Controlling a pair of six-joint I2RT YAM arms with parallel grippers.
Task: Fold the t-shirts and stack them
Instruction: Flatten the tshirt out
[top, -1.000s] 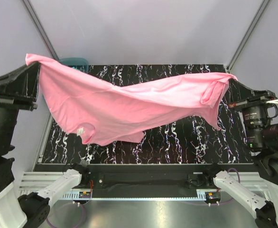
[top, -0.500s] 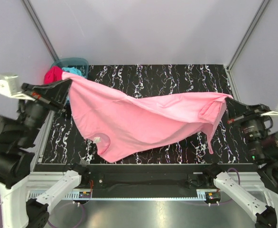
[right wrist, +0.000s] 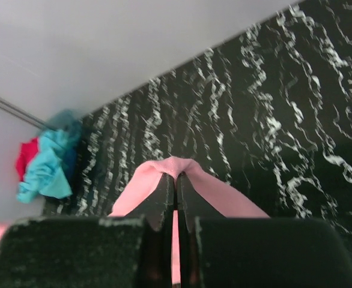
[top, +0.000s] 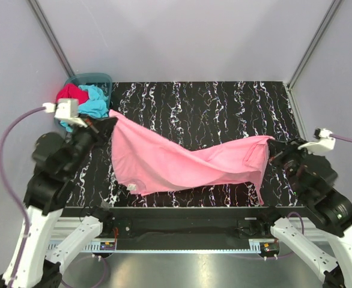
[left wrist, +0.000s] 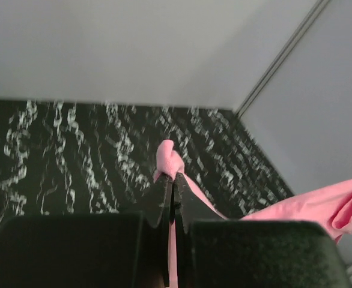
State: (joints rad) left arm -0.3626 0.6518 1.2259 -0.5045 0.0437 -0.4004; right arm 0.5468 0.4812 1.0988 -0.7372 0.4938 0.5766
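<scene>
Jaws pinched tight on opposite ends, left gripper (top: 108,122) and right gripper (top: 273,145) hold the pink t-shirt (top: 179,163) stretched high over the table (top: 212,105): spreading step, I'd say, and next it needs laying flat.

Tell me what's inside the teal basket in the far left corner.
A crimson t-shirt and a turquoise t-shirt are bunched in the teal basket, spilling over its front. Its bottom is covered, so anything beneath them cannot be seen.
</scene>
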